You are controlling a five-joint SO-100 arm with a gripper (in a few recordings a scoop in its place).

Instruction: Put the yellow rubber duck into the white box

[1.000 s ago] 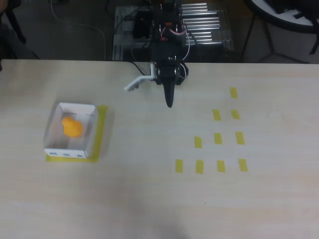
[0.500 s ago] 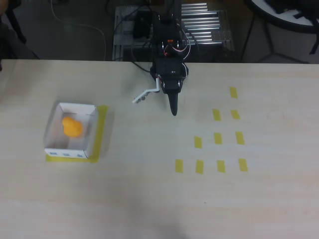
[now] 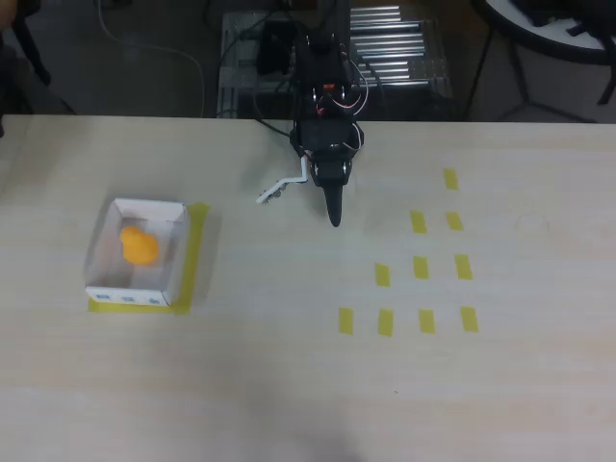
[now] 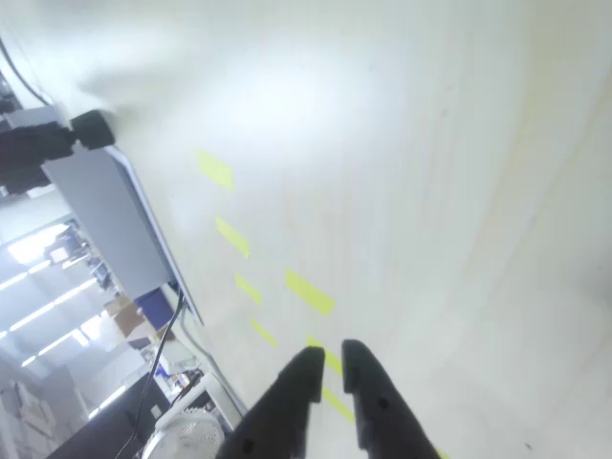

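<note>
The yellow rubber duck [image 3: 139, 244] lies inside the white box [image 3: 177, 252] at the left of the table in the overhead view; the box's blue marks face the near edge. My black gripper [image 3: 333, 218] hangs far to the right of the box, near the table's back edge, pointing toward the front. Seen from the wrist, the gripper [image 4: 327, 356] has its two dark fingers almost together with nothing between them, above bare tabletop.
A yellow tape border [image 3: 195, 258] frames the box. Several yellow tape rectangles [image 3: 421, 268] mark the right half of the table. A white bracket [image 3: 279, 188] sticks out left of the arm. Cables and metal gear [image 3: 395, 53] lie behind the table.
The arm has swung slightly right and forward from a second ago, the white bracket moving with it. The duck and the box have not moved.
</note>
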